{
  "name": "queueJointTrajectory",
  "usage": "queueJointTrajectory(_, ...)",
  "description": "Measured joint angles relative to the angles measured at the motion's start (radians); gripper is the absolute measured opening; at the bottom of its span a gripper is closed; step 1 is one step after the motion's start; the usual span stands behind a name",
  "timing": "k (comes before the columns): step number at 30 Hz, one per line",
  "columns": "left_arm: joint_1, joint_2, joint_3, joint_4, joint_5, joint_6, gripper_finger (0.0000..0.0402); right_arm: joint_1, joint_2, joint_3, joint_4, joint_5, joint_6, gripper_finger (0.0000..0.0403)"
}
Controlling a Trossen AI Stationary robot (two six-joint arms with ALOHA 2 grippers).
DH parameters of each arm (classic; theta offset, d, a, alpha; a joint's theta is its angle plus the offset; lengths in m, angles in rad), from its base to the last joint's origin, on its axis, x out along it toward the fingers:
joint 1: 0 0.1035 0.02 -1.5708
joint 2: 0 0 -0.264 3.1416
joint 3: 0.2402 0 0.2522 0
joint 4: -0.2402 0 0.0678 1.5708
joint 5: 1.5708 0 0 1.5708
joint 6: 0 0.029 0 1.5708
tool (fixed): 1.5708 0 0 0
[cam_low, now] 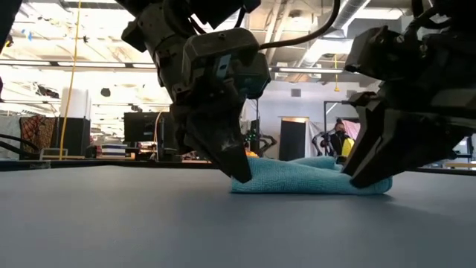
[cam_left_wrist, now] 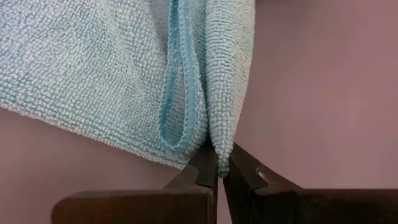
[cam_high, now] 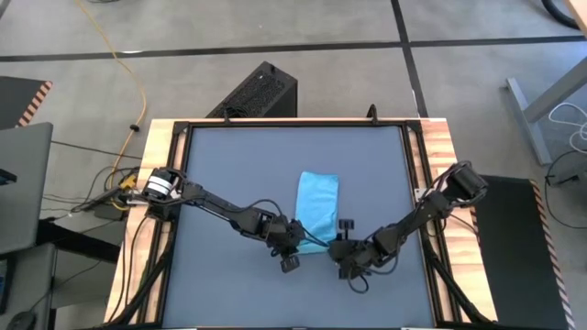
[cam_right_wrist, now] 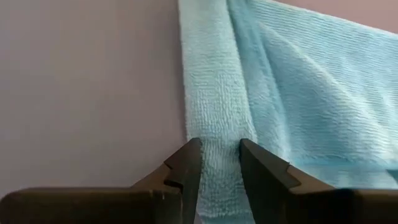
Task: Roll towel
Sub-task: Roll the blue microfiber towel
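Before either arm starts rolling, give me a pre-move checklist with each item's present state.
1. Towel lies folded into a narrow strip on the table: ok.
2. Left gripper shut on the towel's near corner: ok, fingers pinch the folded edge.
3. Right gripper gripping its corner: ok, fingers pinch the folded edge between them.
4. Both grippers at the same near end of the towel: ok, seen from above.
5. Table beyond the towel's far end free for the roll: ok.
6. Towel layers aligned: cannot tell, hems look bunched in the left wrist view.
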Motion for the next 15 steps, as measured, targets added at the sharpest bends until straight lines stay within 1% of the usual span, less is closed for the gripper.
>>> queueJointTrajectory(7, -0.003, 0.0, 0.0, 0.016, 0.0, -0.004, 0.0, -0.013, -0.009, 0.0, -0.017, -0.004, -0.026, 0.0139)
queueJointTrajectory(10, -0.003, 0.0, 0.0, 0.033, -0.011, -0.012, 0.0, -0.013, -0.008, 0.0, -0.024, -0.022, -0.027, 0.0139)
queueJointTrajectory(15, -0.003, 0.0, 0.0, 0.058, -0.031, -0.016, 0.0, -0.012, -0.008, -0.011, -0.024, -0.024, -0.026, 0.0139)
